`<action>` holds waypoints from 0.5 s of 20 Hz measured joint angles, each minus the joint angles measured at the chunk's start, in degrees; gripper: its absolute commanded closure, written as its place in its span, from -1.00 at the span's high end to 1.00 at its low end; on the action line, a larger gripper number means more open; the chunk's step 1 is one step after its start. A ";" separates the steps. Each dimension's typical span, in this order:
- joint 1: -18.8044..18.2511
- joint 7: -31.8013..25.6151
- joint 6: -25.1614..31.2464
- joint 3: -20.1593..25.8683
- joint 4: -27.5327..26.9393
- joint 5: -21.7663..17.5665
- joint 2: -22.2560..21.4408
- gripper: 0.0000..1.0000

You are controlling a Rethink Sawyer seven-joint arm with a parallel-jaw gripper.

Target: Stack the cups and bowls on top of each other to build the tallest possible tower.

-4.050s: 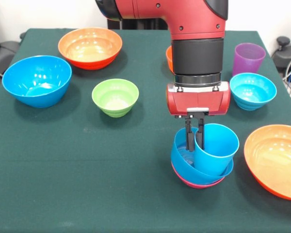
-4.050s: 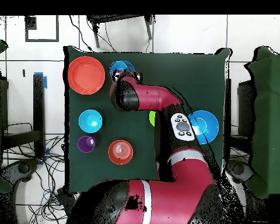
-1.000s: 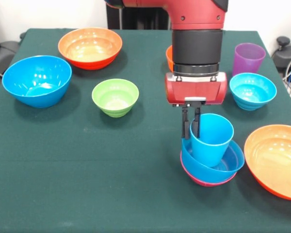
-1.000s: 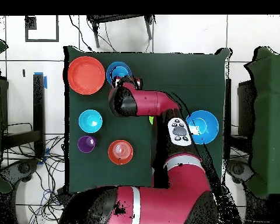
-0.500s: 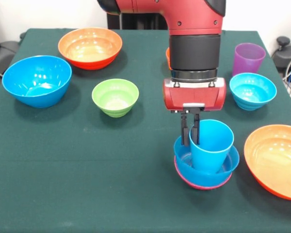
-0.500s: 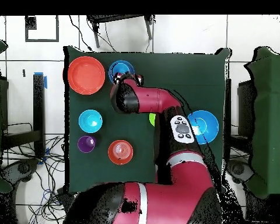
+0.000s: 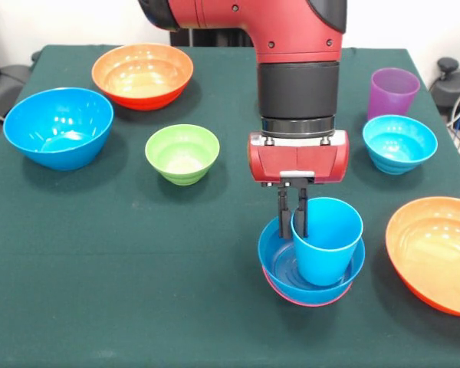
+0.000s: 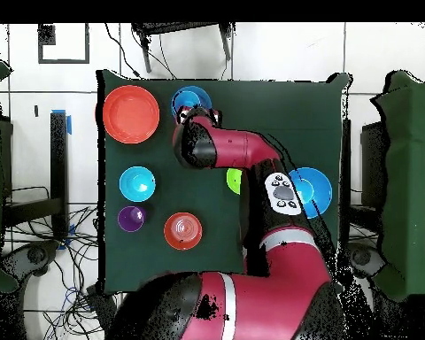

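Observation:
My gripper (image 7: 292, 218) is shut on the rim of the light blue cup (image 7: 326, 240), one finger inside it and one outside. The cup stands in a blue bowl (image 7: 280, 261) that rests on a pink bowl (image 7: 293, 297); this is the tower. The overhead view shows the light blue cup inside the blue bowl (image 8: 190, 96), with the arm over the rest. The purple cup (image 7: 392, 92) stands at the back right, next to a cyan bowl (image 7: 399, 142). A green bowl (image 7: 182, 153), a large blue bowl (image 7: 58, 126) and an orange bowl (image 7: 142, 74) stand to the left.
A large orange bowl (image 7: 435, 251) sits close to the right of the tower. Another orange bowl (image 7: 267, 90) is mostly hidden behind the arm. In the front view the table runs on below the tower to the bottom of the picture.
The gripper has slid to the left with the light blue cup, and the blue and pink bowls have moved left with it. The cup sits about as high in the blue bowl as before.

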 measured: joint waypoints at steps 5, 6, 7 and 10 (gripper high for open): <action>-0.41 0.00 -0.34 0.49 0.00 0.01 0.13 -1.00; -0.42 0.00 -0.42 0.51 0.00 0.00 0.15 -1.00; -0.42 0.00 -0.50 0.51 0.00 0.01 0.16 -1.00; -0.42 0.00 -0.65 0.50 -0.01 0.00 0.19 -1.00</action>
